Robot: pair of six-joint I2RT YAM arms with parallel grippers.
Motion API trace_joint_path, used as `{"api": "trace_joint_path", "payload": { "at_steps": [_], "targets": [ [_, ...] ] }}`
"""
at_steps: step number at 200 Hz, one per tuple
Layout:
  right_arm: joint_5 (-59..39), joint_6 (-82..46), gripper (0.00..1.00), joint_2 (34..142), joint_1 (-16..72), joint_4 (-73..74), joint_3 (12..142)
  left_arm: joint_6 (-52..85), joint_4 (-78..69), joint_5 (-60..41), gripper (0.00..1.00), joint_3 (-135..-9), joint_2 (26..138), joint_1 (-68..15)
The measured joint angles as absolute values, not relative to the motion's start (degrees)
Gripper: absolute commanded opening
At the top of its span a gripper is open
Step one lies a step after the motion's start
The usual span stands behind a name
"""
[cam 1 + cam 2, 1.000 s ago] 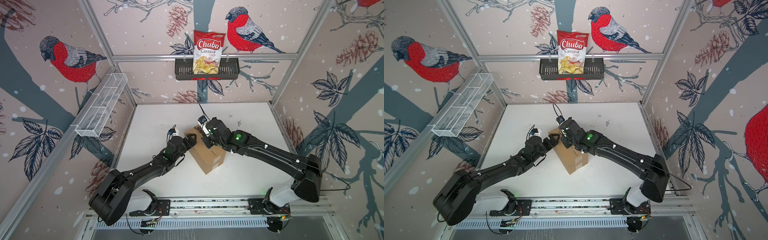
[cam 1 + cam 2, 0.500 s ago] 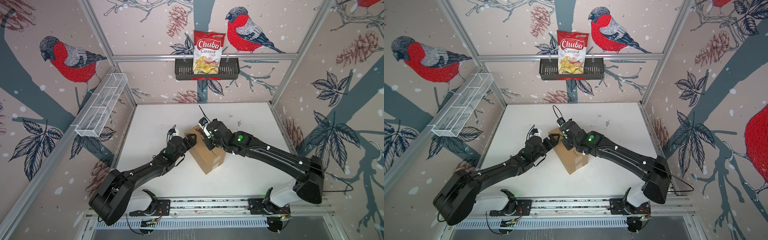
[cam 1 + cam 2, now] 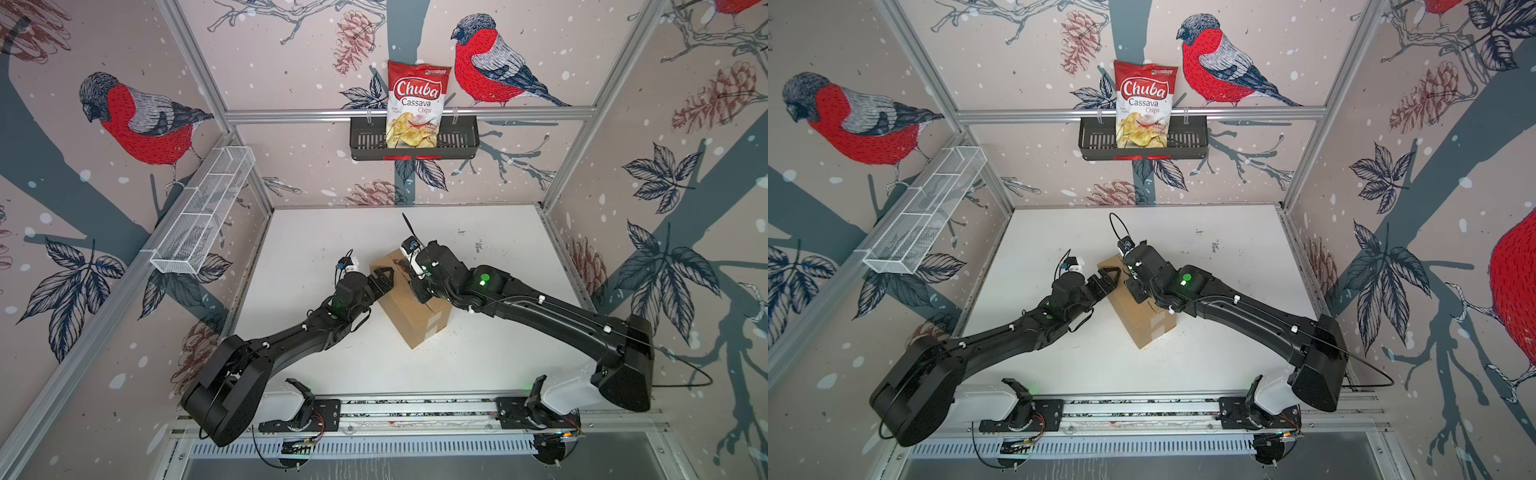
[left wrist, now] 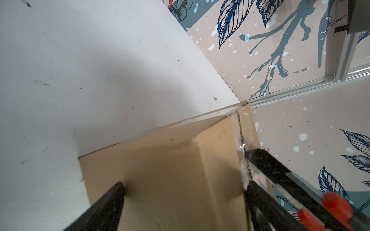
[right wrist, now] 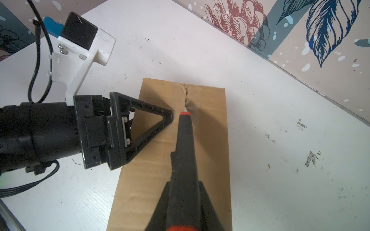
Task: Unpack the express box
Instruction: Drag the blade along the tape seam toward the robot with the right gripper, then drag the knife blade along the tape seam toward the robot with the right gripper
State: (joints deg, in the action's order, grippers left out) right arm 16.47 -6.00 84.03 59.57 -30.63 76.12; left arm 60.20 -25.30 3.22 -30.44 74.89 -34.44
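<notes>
Counted from left to right: one white wire basket (image 3: 199, 216) on the left wall, one left arm, one black slotted basket (image 3: 457, 141) on the back wall holding one red-and-white bag of cassava chips (image 3: 415, 104), one express box (image 3: 409, 320), one knife (image 5: 185, 136) and one right arm.

The express box is plain brown cardboard, oblong, lying slantwise near the middle of the white table (image 3: 498, 249), between the two grippers. Its top flaps are down. Clear tape runs along the centre seam, which shows a dark ragged slit at the far end.

The left arm reaches low across the table. The left gripper (image 3: 385, 277) has its jaws spread wide astride the box's long upper edge, one finger (image 4: 112, 200) against the side face, clamping nothing.

The right arm arches in from the right. The right gripper (image 5: 184, 188) is closed tight on the knife's black, red-tipped handle, the blade tip set in the seam.
</notes>
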Motion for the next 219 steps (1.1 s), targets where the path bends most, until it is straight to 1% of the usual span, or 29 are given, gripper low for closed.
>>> {"api": "trace_joint_path", "payload": {
  "at_steps": [219],
  "targets": [
    [17.3,-10.5,0.00,79.5,61.4,-33.7,72.6,60.3,-25.3,4.2,0.93,-30.8,75.2,-35.0]
  ]
}}
